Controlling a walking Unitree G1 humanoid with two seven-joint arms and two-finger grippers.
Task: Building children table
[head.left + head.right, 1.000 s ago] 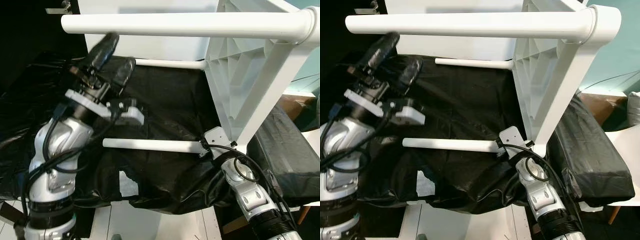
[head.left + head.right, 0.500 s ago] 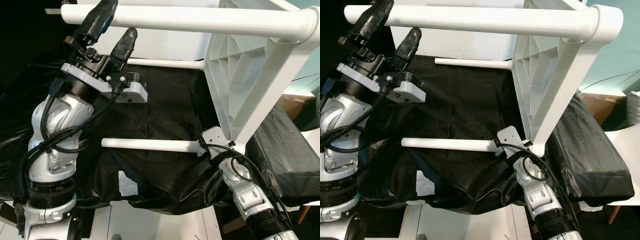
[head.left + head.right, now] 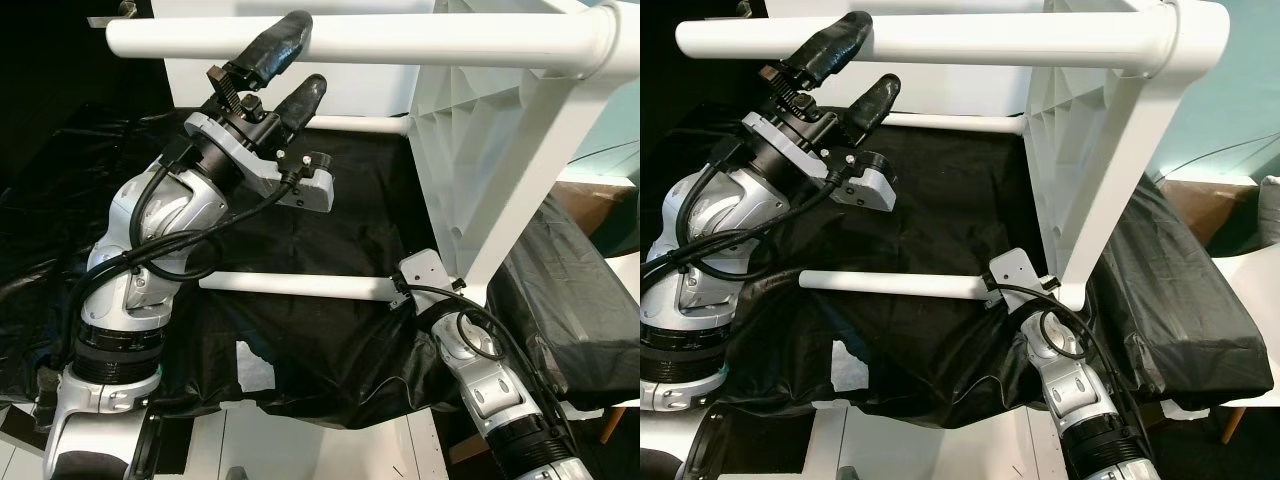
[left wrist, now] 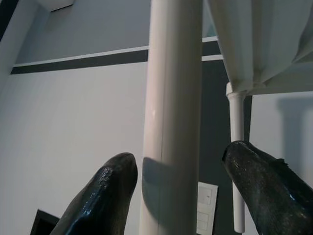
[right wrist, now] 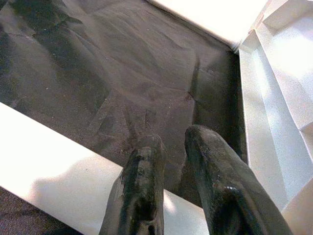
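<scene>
The white plastic children's table (image 3: 470, 150) lies tipped on its side over a crumpled black plastic sheet (image 3: 330, 340), with its ribbed underside facing the robot's left and its round white legs sticking out towards the robot's left. The top white tubular leg (image 3: 400, 38) runs level across the upper part of the head views. A second, thinner-looking white leg (image 3: 350, 124) shows further back. The lower white leg (image 3: 300, 287) runs just above the black sheet.

The left gripper (image 3: 290, 65) is raised to the top leg with its two long black fingers (image 4: 105, 196) spread wide. In the left wrist view the leg passes between them, with a gap on each side. The jaws are open and hold nothing. One finger lies across the front of the leg and the other sits below it.

The right gripper (image 5: 178, 161) is low, at the base of the lower leg where it meets the tabletop's corner. Its fingers (image 5: 142, 186) are drawn close together, with only a narrow slit between them, their tips reaching past the white leg over the black sheet. The jaws hold nothing between them.

To the robot's right, a dark padded block (image 3: 1185, 300) lies beside the tabletop.
</scene>
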